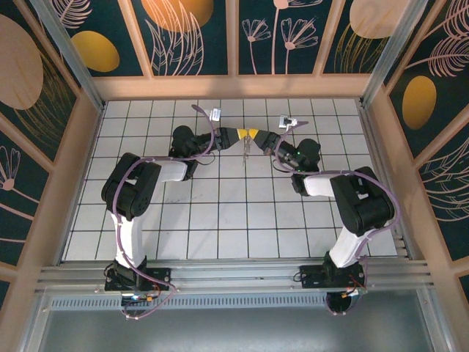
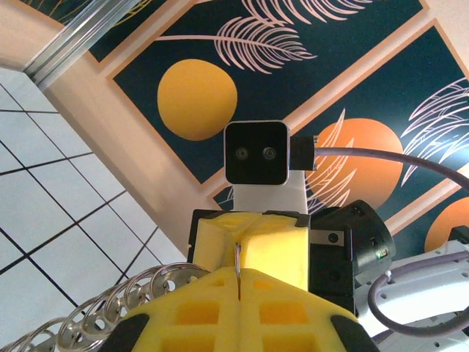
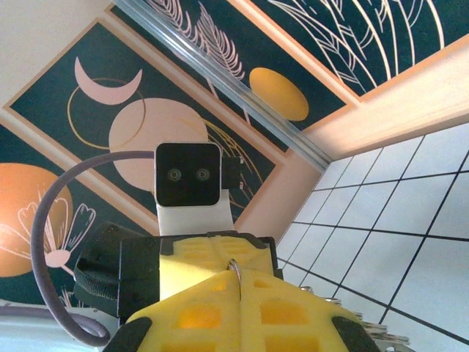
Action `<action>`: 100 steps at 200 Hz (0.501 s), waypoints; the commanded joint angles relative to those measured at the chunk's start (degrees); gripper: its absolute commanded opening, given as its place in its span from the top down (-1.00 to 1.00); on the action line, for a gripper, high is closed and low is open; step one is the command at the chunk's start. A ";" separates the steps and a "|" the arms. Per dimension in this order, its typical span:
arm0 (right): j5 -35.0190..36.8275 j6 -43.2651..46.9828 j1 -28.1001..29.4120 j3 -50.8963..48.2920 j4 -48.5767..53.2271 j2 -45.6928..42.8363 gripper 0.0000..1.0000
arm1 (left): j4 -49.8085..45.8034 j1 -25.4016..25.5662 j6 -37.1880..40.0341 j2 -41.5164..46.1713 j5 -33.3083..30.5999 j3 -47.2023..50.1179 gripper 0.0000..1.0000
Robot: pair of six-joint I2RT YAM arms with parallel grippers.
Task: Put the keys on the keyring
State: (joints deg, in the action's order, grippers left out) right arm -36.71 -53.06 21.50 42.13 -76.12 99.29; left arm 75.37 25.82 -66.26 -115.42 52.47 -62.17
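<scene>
Left gripper [image 1: 236, 136] and right gripper [image 1: 259, 136] are touching tip to tip, both clamping the thin keyring [image 3: 234, 266], keys [image 1: 247, 150] dangling beneath them

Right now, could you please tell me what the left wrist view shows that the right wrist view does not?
Left wrist view: the right gripper head-on with its camera. Right wrist view: the left gripper head-on, plus a painted crescent moon. Both: yellow fingers meeting tip to tip on the thin keyring wire, silver keys fanned beside them, and tiled floor.
</scene>
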 commanded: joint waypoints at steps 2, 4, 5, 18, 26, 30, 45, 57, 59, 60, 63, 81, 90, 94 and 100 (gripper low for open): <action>-4.08 0.33 -1.92 2.29 -0.93 0.74 1.00 | 2.85 0.11 0.95 1.56 0.21 0.18 0.64; -4.47 0.26 -2.19 2.44 -0.84 0.74 1.00 | 2.72 0.04 1.13 1.78 0.14 0.25 0.62; -4.62 0.25 -2.31 2.52 -0.73 0.73 1.00 | 2.65 0.03 1.26 1.82 0.12 0.32 0.60; -7.17 0.08 -3.84 3.62 0.12 0.65 1.00 | 1.31 -0.53 2.83 3.22 -0.24 1.05 0.50; -8.81 0.10 -4.83 4.44 0.84 0.69 1.00 | 0.56 -0.85 3.78 4.02 -0.51 1.55 0.47; -9.58 0.27 -5.15 4.79 1.42 0.72 1.00 | 0.14 -1.07 4.25 4.45 -0.67 1.76 0.45; -12.40 1.09 -6.64 6.51 3.89 0.70 1.00 | -1.75 -1.71 6.05 5.67 -1.03 2.38 0.38; -15.11 1.95 -7.71 8.08 5.80 1.02 1.00 | -3.81 -2.00 7.74 6.46 -1.27 2.49 0.36; -15.60 2.09 -7.88 8.41 6.22 1.16 1.00 | -4.20 -2.01 8.01 6.55 -1.24 2.45 0.35; -15.81 2.17 -7.96 8.50 6.36 1.21 1.00 | -4.41 -2.05 8.22 6.58 -1.28 2.43 0.35; -16.56 2.41 -8.23 9.01 6.92 1.43 1.00 | -5.08 -2.09 8.64 6.79 -1.27 2.41 0.34; -20.84 2.95 -9.43 11.65 8.50 3.07 1.00 | -9.50 -2.25 12.12 7.64 -1.38 2.01 0.32; -22.94 2.64 -9.94 13.11 8.70 4.34 1.00 | -11.48 -2.42 13.80 8.21 -1.40 1.89 0.30; -23.90 2.34 -10.22 13.78 8.74 4.84 1.00 | -12.37 -2.51 14.48 8.42 -1.48 1.86 0.30; -25.06 2.07 -10.46 14.57 8.66 5.76 1.00 | -13.53 -2.69 15.48 8.79 -1.69 1.92 0.29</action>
State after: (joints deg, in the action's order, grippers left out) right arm -53.32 -51.55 12.21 52.69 -68.12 101.91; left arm 67.92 23.75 -57.43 -109.23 51.42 -60.03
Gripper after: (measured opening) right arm 0.038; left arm 0.347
